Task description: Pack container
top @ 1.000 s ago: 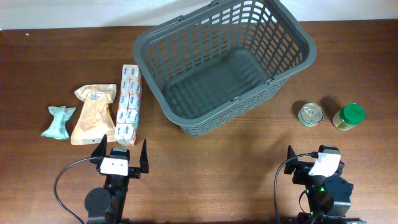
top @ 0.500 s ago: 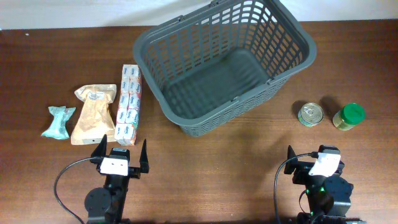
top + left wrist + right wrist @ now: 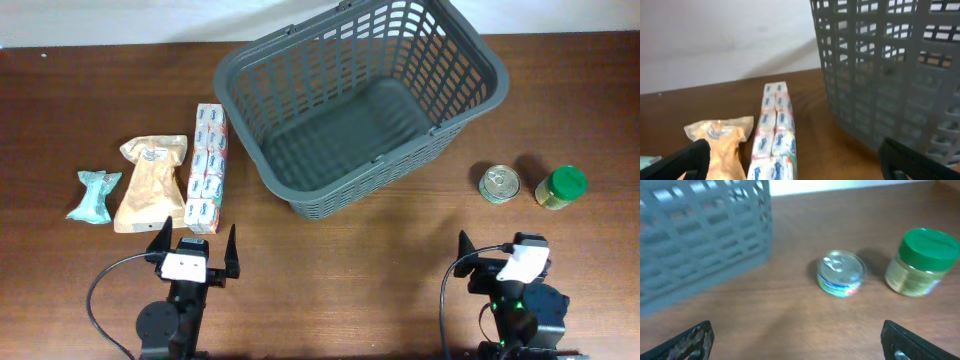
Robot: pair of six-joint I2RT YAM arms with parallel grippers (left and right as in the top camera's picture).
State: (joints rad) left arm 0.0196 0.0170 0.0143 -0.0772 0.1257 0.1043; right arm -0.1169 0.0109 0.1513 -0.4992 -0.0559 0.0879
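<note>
The container, a large dark grey slotted basket (image 3: 360, 100), stands empty at the table's back centre; its wall shows in the left wrist view (image 3: 890, 75) and the right wrist view (image 3: 700, 240). My left gripper (image 3: 194, 246) is open and empty at the front left, just in front of a long white box (image 3: 207, 168), also in the left wrist view (image 3: 775, 135). My right gripper (image 3: 500, 252) is open and empty at the front right, in front of a small tin can (image 3: 498, 184) and a green-lidded jar (image 3: 560, 187).
A tan paper pouch (image 3: 150, 180) and a small teal packet (image 3: 95, 195) lie left of the white box. The can (image 3: 841, 273) and the jar (image 3: 922, 260) stand apart on the brown table in the right wrist view.
My right gripper shifted very slightly to the left. Nothing else has moved.
</note>
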